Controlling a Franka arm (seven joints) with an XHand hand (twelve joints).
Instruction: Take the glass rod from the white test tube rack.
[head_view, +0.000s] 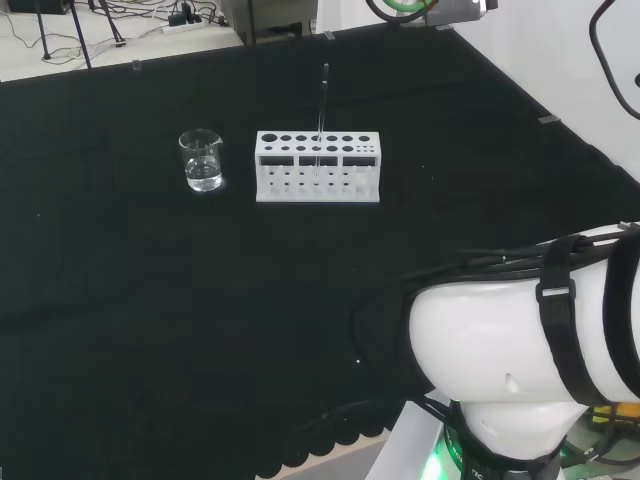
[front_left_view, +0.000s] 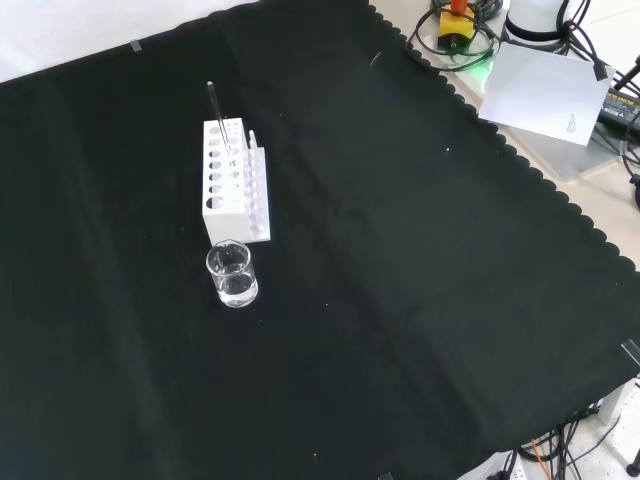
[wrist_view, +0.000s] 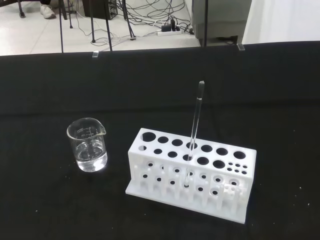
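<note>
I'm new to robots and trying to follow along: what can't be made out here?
- Arm, head view: cut off by the right and bottom edges.
- Rod, front view: too thin to tell which rack hole holds it.
- Beaker, head view: too small to read its markings.

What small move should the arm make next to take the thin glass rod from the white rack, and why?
Probably bring the hand toward the thin glass rod: it stands upright in the white test tube rack, untouched, its upper length exposed, beside the clear glass beaker.
</note>
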